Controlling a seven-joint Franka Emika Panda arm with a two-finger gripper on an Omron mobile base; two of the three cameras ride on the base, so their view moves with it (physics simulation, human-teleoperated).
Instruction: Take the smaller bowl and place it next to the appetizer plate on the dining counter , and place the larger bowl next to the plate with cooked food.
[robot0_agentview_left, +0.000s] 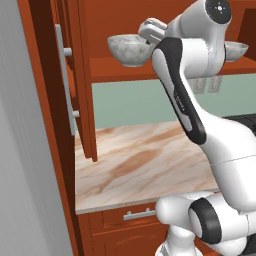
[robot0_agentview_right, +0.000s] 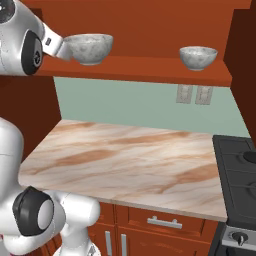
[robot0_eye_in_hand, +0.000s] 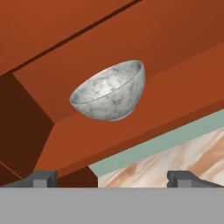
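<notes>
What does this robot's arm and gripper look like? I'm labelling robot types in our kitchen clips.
The arm is made of glossy white rounded shells with black joint bands and a black strip along one link. A round dark cap sits at its upper joint. The gripper has two small dark grey, blocky fingertips. No loose cables are visible.

No readable text, label or number appears anywhere.

Two marbled bowls stand on the cabinet shelf: the larger bowl at eleven o'clock in the right base view, the smaller bowl at one o'clock. Two wall outlets, one counter, one stove.
</notes>
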